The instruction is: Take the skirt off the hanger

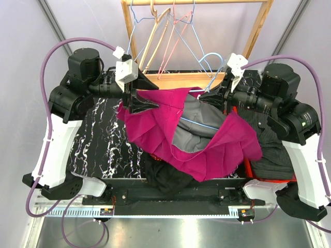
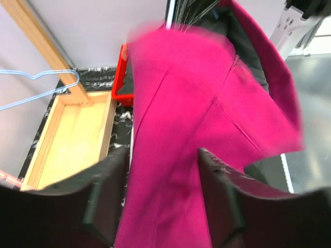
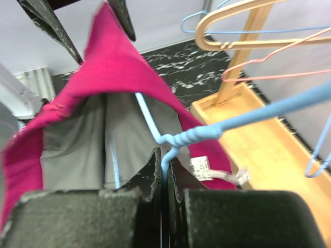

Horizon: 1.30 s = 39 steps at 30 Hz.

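Note:
The magenta skirt (image 1: 155,124) with grey lining hangs on a light blue wire hanger (image 1: 214,64) between the two arms, above the marbled table. My left gripper (image 1: 145,101) is open, and its fingers stand apart on either side of the skirt's upper edge (image 2: 196,103). My right gripper (image 1: 208,93) is shut on the hanger's wire just below its twisted neck (image 3: 191,135). In the right wrist view the skirt (image 3: 114,67) drapes over the hanger's shoulder, with a white label by the gripper (image 3: 165,155). In the left wrist view the cloth fills the gap of the left gripper (image 2: 161,155).
A wooden rack (image 1: 258,26) at the back holds several empty hangers (image 1: 160,36) above a wooden base tray (image 2: 72,134). A red bin (image 2: 120,77) with dark clothes (image 1: 271,150) stands at the right. A black garment (image 1: 165,178) lies at the table's near edge.

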Each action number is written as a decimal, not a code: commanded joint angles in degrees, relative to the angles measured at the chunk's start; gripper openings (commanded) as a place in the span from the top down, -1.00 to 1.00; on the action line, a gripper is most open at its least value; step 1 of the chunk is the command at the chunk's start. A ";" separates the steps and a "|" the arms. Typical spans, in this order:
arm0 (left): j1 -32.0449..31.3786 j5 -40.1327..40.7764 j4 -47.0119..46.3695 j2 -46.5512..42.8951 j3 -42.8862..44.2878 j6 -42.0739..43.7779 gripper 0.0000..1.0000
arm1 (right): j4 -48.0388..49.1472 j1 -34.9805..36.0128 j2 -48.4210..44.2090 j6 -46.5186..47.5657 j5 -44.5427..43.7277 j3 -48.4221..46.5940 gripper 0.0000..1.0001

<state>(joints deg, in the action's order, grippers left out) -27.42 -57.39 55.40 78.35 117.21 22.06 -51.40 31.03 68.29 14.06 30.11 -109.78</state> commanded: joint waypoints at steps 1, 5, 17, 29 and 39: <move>-0.53 -4.13 -5.91 -1.97 0.92 -2.63 -0.38 | 3.41 0.26 0.70 -4.13 4.34 -2.99 0.94; -1.32 -5.02 -6.44 -2.15 -1.28 -2.82 -0.53 | 3.67 0.26 0.44 -5.89 6.27 -2.02 0.98; -2.29 -1.41 -8.64 1.45 -3.13 -0.44 -0.30 | 6.22 0.26 -1.14 -9.23 9.62 -0.44 0.98; -2.29 0.88 -13.12 4.71 0.48 -1.85 0.19 | 9.12 0.26 -1.93 -12.04 12.43 4.39 0.98; -2.11 -0.01 -12.95 3.57 2.32 -2.99 1.00 | 8.42 0.26 -1.94 -11.43 11.55 5.10 0.96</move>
<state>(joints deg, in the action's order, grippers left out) -29.56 -57.43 46.00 82.78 116.68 19.86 -47.70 31.03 67.70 3.14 40.10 -103.88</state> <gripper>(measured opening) 0.009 0.031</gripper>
